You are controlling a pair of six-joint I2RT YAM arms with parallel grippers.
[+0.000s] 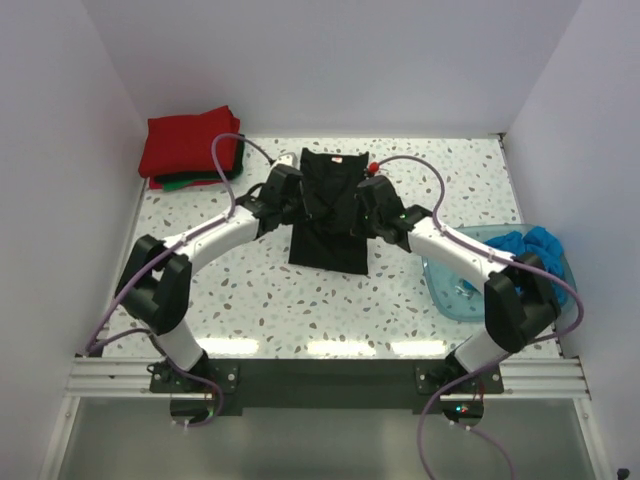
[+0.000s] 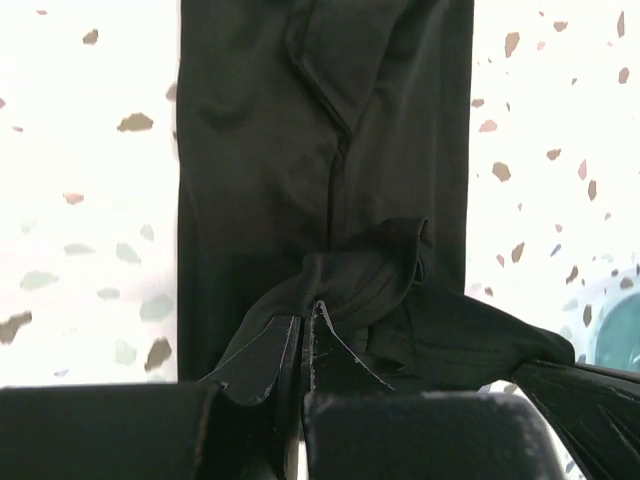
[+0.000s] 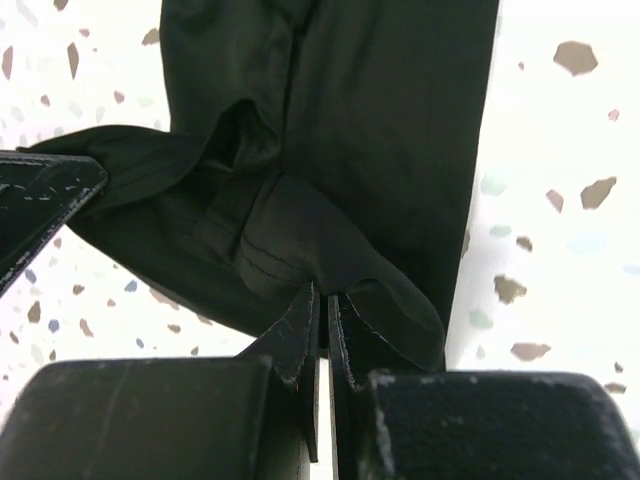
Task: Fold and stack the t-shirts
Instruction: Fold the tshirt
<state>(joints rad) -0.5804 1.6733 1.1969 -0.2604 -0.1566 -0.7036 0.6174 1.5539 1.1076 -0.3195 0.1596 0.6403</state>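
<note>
Top view, bottom of frame: two arms (image 1: 165,285) bend inward over the speckled table (image 1: 250,300). Lower right, a translucent blue tub (image 1: 450,295) holds a crumpled bright blue t-shirt (image 1: 535,245) spilling over its rim.

Ctr frame: the black t-shirt (image 1: 328,240) lies as a long narrow strip w/ its sides folded in, the lower end flat on the table and the upper part rumpled. The left gripper (image 1: 285,190) and right gripper (image 1: 372,192) close in on it from opposite sides, in the strip's upper half.

Left wrist view: the left gripper (image 2: 310,335) is clamped on a bunched fold of the black t-shirt (image 2: 260,150), fabric pulled up into a peak. The cloth is smooth w/ a slight sheen and a lengthwise crease.

Right wrist view: the right gripper (image 3: 325,310) is likewise pinched tight on a gathered edge of the black t-shirt (image 3: 400,120), stitching visible along the hem.

Upper left of the top view, by the wall corner: a folded red t-shirt (image 1: 190,143) sits on a green t-shirt (image 1: 185,184).
</note>
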